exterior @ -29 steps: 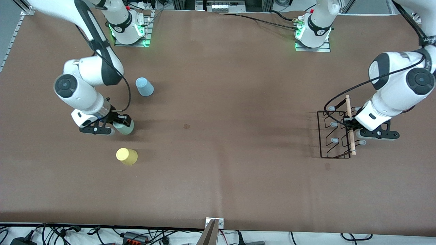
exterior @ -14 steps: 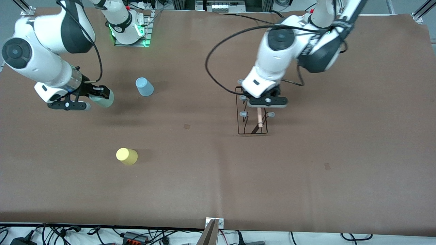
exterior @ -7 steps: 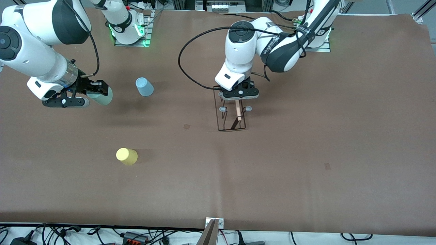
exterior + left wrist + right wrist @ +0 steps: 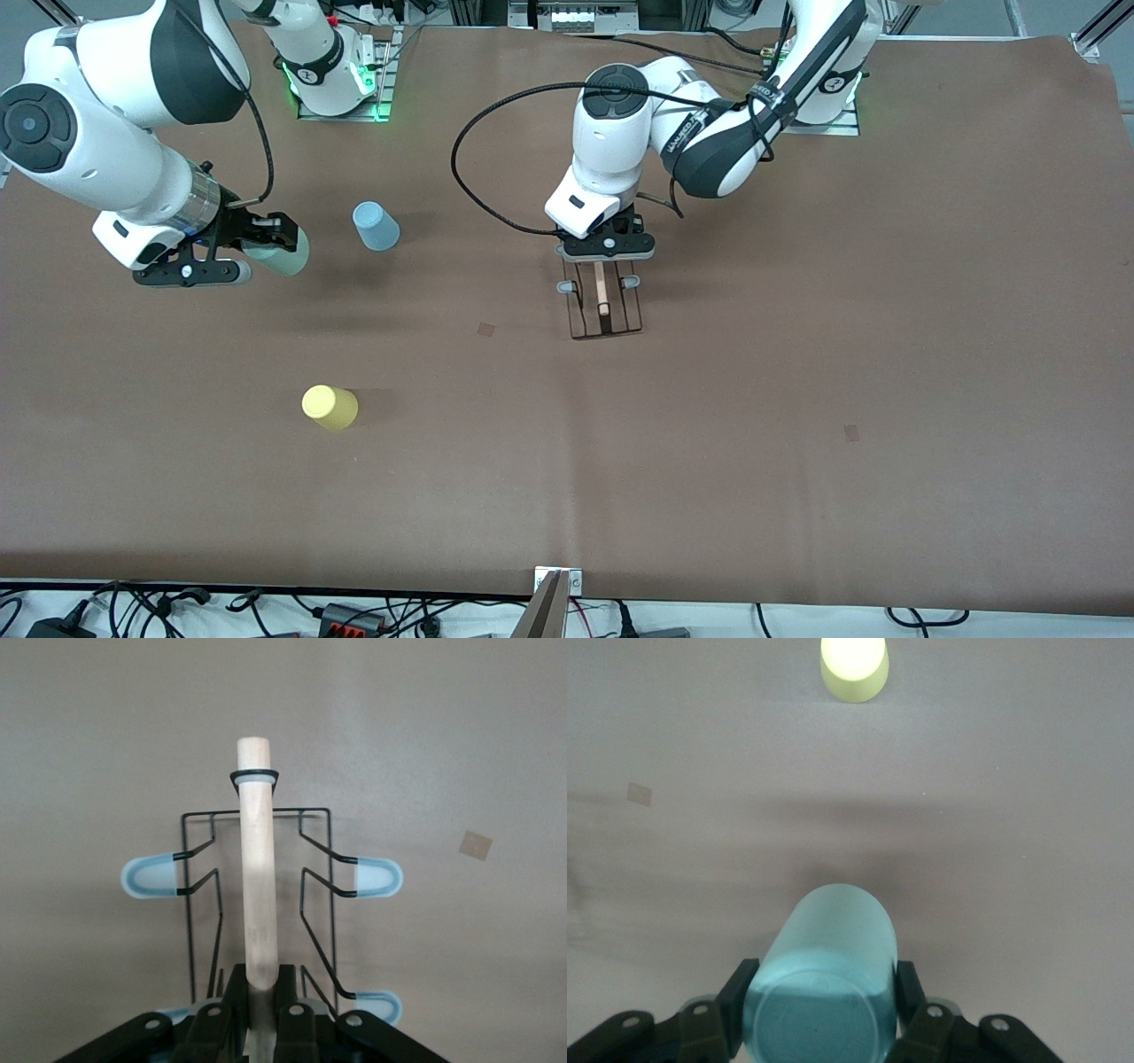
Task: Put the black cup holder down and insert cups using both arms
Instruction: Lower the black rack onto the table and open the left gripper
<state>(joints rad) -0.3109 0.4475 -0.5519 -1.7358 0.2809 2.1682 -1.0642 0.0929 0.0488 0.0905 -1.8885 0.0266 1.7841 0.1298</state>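
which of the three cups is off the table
The mint green cup, gripped in the right hand. The light blue cup and yellow cup stand on the table.

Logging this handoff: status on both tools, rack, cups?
Left tool shut on cup holder handle, mid-table. Right tool shut on mint cup, aloft. Blue cup, yellow cup on table. Nothing blocking.

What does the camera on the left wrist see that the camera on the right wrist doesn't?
Only the left wrist view shows the black cup holder, gripped by its wooden handle in the shut left pincer. Only the right wrist view shows the mint green cup held in the shut right pincer, and the yellow cup standing on the table. Both show the brown table.
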